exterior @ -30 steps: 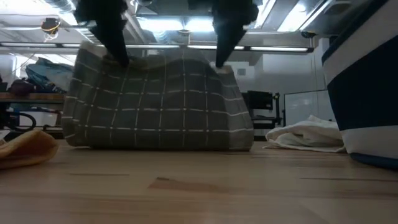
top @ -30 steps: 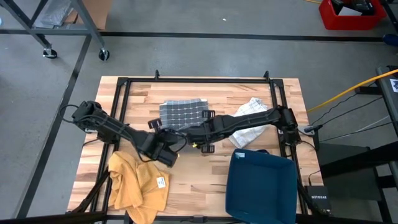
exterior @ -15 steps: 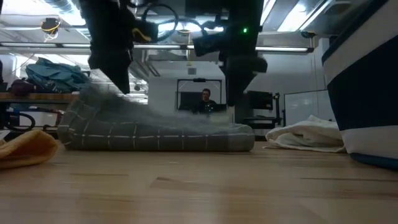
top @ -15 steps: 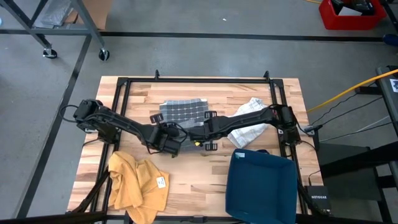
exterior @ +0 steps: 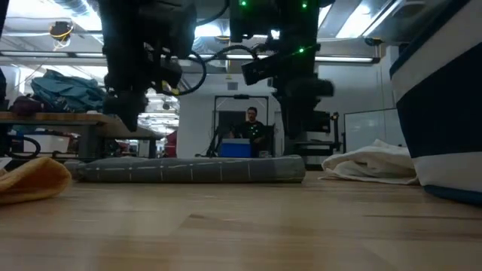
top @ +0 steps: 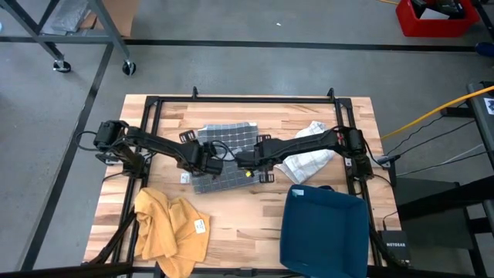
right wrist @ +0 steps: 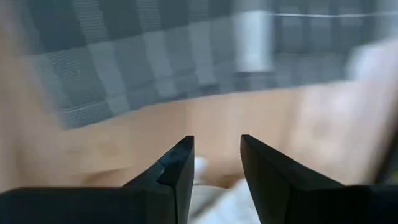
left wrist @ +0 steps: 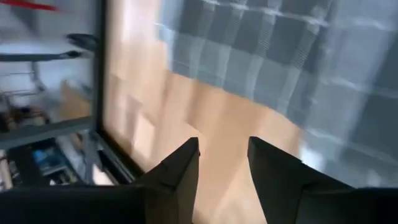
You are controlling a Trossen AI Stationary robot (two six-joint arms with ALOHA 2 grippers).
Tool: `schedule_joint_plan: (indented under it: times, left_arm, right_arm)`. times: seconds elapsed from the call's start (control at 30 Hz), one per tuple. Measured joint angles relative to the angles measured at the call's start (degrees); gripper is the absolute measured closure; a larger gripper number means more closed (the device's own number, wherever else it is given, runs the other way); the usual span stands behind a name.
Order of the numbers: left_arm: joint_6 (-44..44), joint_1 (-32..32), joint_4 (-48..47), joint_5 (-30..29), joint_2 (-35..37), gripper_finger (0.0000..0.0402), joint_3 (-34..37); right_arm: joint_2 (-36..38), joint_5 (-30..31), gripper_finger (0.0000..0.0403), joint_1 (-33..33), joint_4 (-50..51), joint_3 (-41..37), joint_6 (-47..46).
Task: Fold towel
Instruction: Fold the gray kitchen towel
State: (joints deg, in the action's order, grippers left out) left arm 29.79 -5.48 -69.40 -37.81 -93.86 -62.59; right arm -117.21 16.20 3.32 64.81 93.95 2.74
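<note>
The grey checked towel [top: 228, 136] lies flat on the wooden table [top: 270, 197], in its middle; in the low view it is a low flat strip [exterior: 188, 168]. My left gripper [top: 208, 160] and my right gripper [top: 244, 159] hover close together over the towel's near half. Both are open and empty. In the low view the left gripper [exterior: 124, 120] and the right gripper [exterior: 301, 102] hang clear above the towel. The left wrist view shows the towel [left wrist: 280, 62] beyond the open gripper [left wrist: 224, 168]. The right wrist view shows the same: towel [right wrist: 155, 56], open gripper [right wrist: 216, 168].
A yellow cloth [top: 166, 224] lies crumpled at the near left. A white cloth [top: 309, 158] lies right of the towel. A dark blue bin [top: 324, 232] stands at the near right. A person [exterior: 251, 124] sits in the room beyond the table.
Both grippers held the towel's edge up so that it hung like a curtain. They have opened and let go, and have moved lower. The raised part has fallen, and the towel now lies flat and spread out.
</note>
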Motion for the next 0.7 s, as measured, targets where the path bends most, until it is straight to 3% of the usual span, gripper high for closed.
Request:
schedule_joint_plan:
  times: [0.07, 0.17, 0.27, 0.33, 0.47, 0.7]
  left_arm:
    - [-3.0, 0.0, -1.0, 5.2, 0.0, 0.0279, -1.0]
    - [-5.5, -0.7, -1.1, 17.6, 0.0, 0.0286, -2.1]
    - [-6.2, -2.1, -0.9, 30.7, 0.0, 0.0290, -2.9]
    - [-6.1, -3.3, -0.3, 36.0, 0.0, 0.0290, -3.0]
    - [-5.8, -6.8, 0.0, 39.7, 0.0, 0.0290, -3.0]
    - [-4.8, -11.8, 4.1, 40.0, 0.0, 0.0290, -3.0]
  right_arm:
    - [0.0, -7.5, 0.0271, 0.0, 0.1, 0.0, 0.8]
    - [0.0, -17.7, 0.0271, 0.1, 0.1, 0.0, 0.9]
    - [0.0, -23.5, 0.0271, 0.1, -0.2, 0.0, 1.0]
    - [0.0, -24.9, 0.0271, 0.1, -0.2, 0.0, 1.0]
    - [0.0, -24.8, 0.0271, 0.6, -0.5, 0.0, 1.0]
    - [0.0, -24.8, 0.0271, 2.9, -3.0, 0.0, 0.7]
